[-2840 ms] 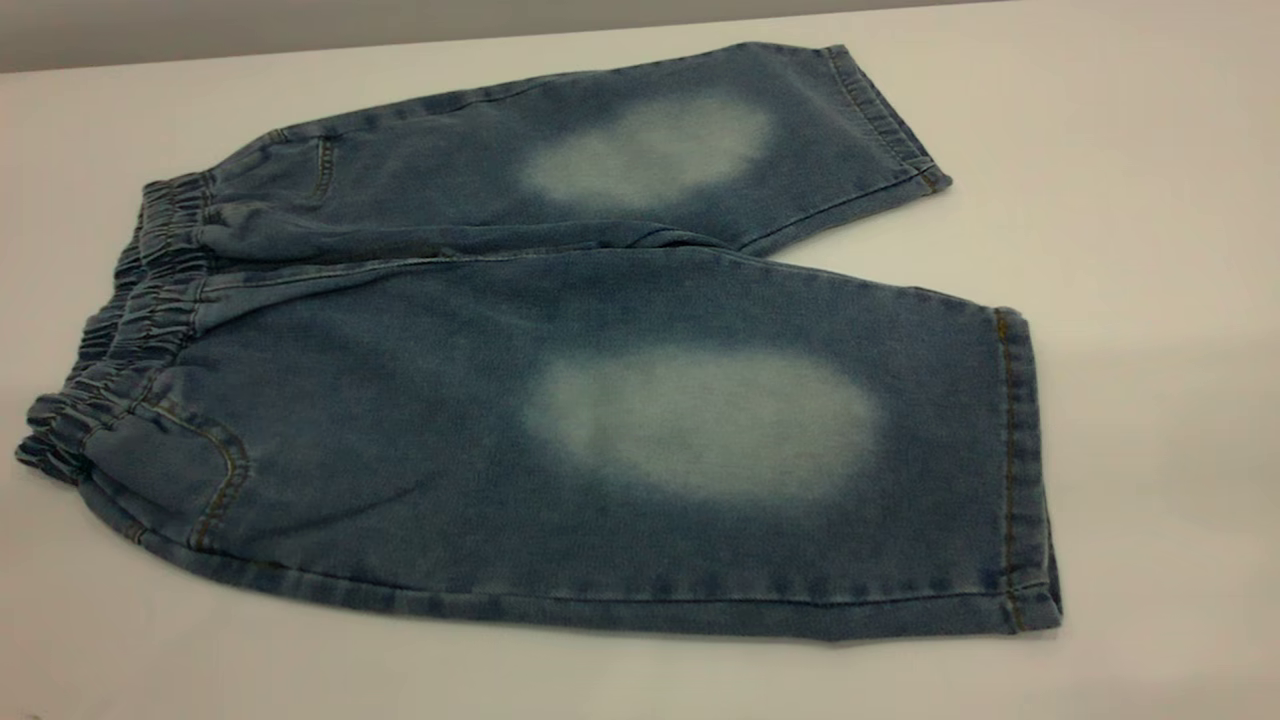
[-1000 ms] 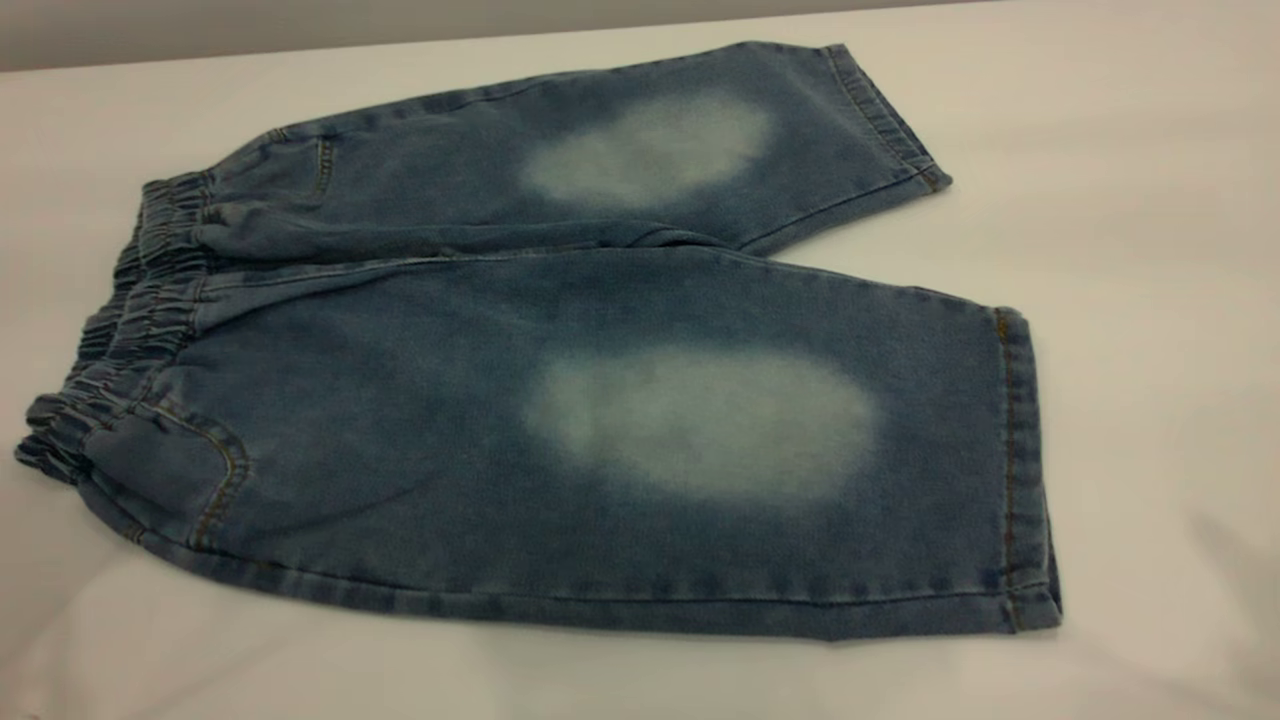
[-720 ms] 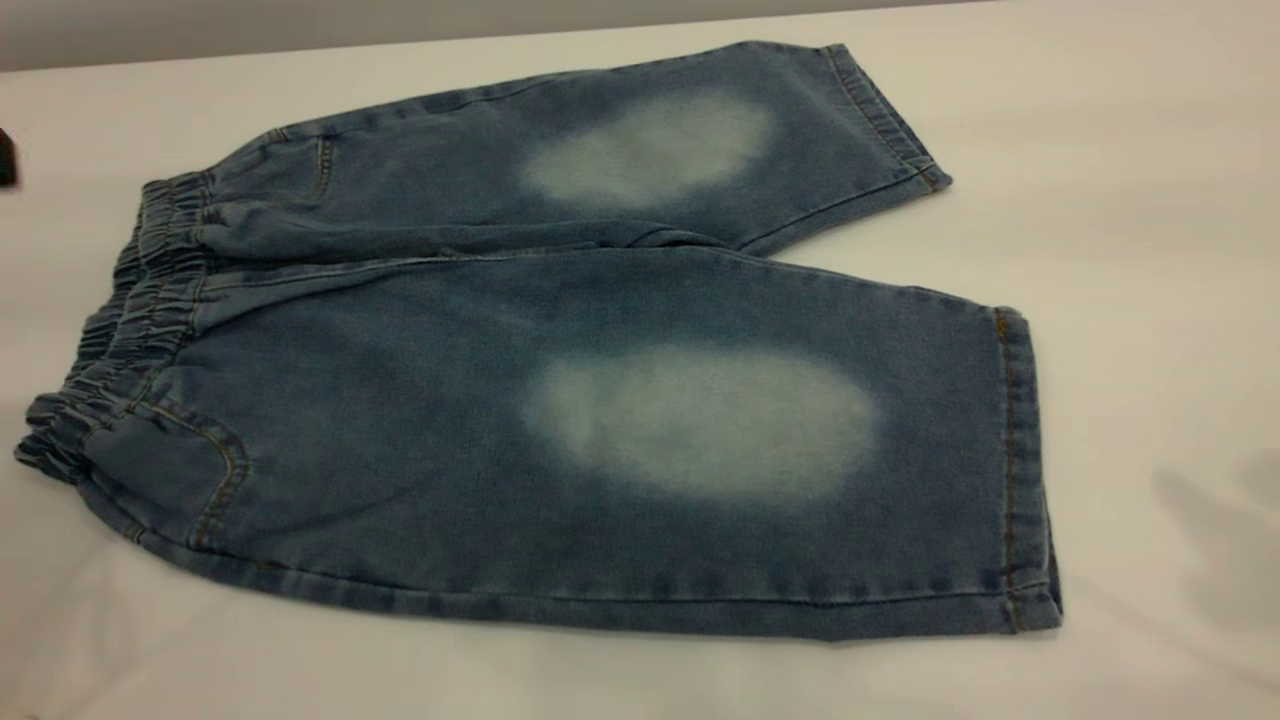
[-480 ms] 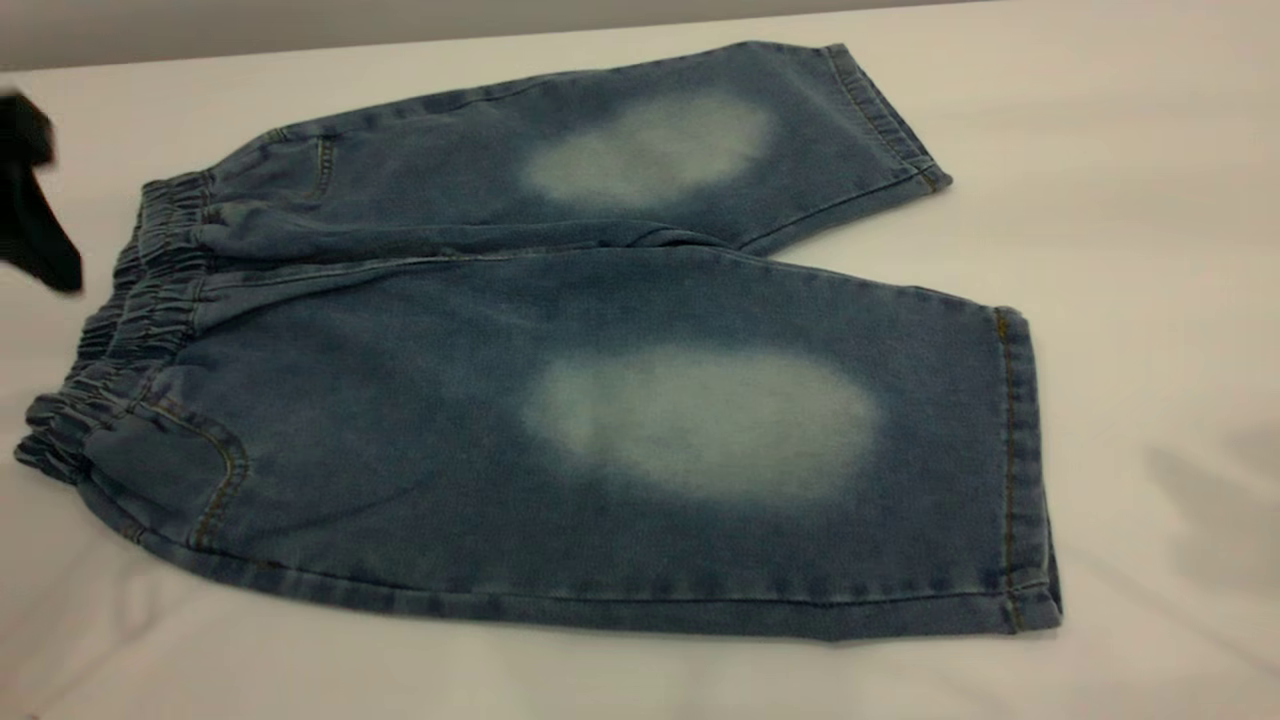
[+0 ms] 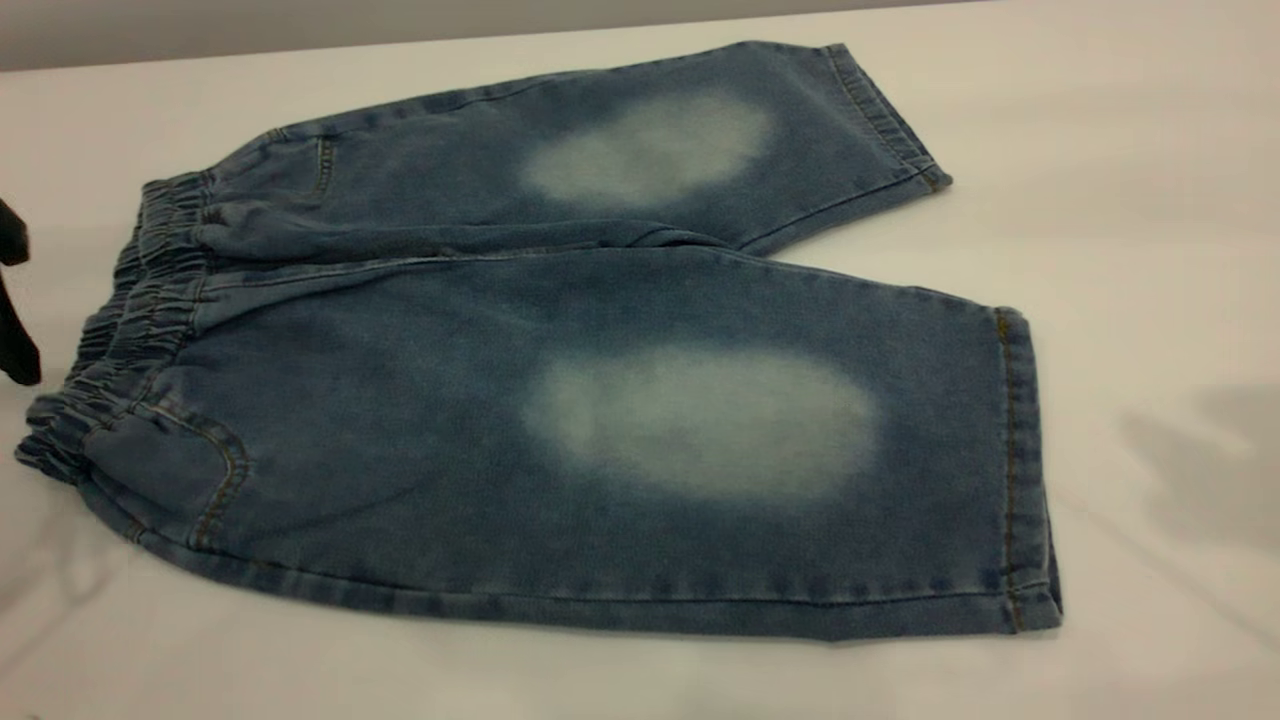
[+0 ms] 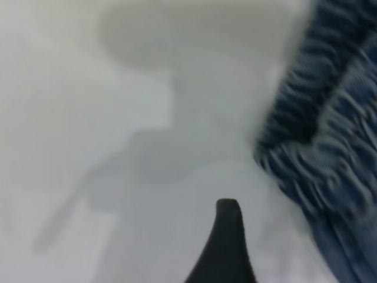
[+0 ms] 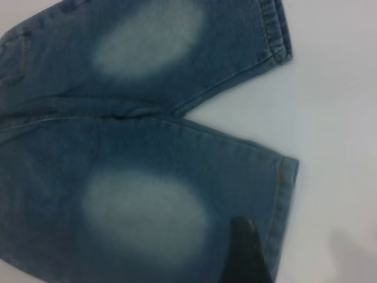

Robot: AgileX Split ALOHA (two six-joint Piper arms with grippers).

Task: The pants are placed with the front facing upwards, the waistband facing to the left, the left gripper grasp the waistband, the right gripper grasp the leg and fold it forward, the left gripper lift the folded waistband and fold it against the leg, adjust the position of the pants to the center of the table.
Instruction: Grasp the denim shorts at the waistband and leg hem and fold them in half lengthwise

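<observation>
While the pants [image 5: 560, 370] lie flat and front-up on the table [image 5: 1130, 200], waistband [image 5: 120, 330] to the exterior view's left, the left gripper [image 5: 14, 300] hangs at that view's left edge, just beside the waistband and apart from it. Only one black fingertip [image 6: 227, 247] shows in its wrist view, so I cannot tell its jaw spread. The right gripper [image 7: 244, 253] hovers over the nearer leg [image 7: 147, 206], near the hem, its opening equally unclear.
</observation>
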